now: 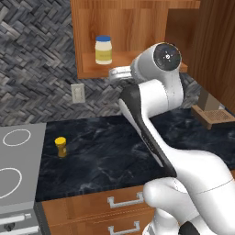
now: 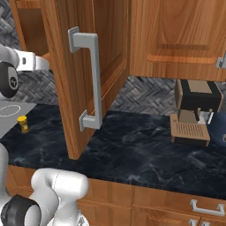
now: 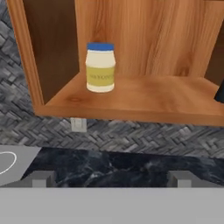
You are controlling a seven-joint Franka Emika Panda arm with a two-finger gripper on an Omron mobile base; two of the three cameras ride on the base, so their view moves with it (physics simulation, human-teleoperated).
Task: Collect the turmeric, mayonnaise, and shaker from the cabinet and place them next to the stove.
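Black marbled counter (image 1: 105, 156) runs under a wooden cabinet (image 3: 144, 100) whose door stands open, and a grey herringbone wall is behind. At the left edge of the counter is the stove (image 1: 18, 165).

On the cabinet shelf, near its left end and a little back from the front edge, the mayonnaise (image 3: 100, 67) stands upright. The turmeric (image 1: 61, 147) is on the counter, upright, just beside the right edge of the stove, so I judge this one is already delivered. A dark shape at the right edge of the hand view may be the shaker, but I cannot tell.

The gripper (image 3: 113, 178) is in front of the cabinet, well apart from the jar and about level with the shelf. Its two fingertips (image 3: 40, 178) are spread wide and nothing is between them.

I judge the mayonnaise is the next thing to take. It looks like a stiff jar, rather heavy for its size, with a smooth rounded body that may slip. The best hold seems to be on the straight middle part with the label, below the blue lid, with one finger on each side. Taken too high, it could tilt or fall from the shelf.
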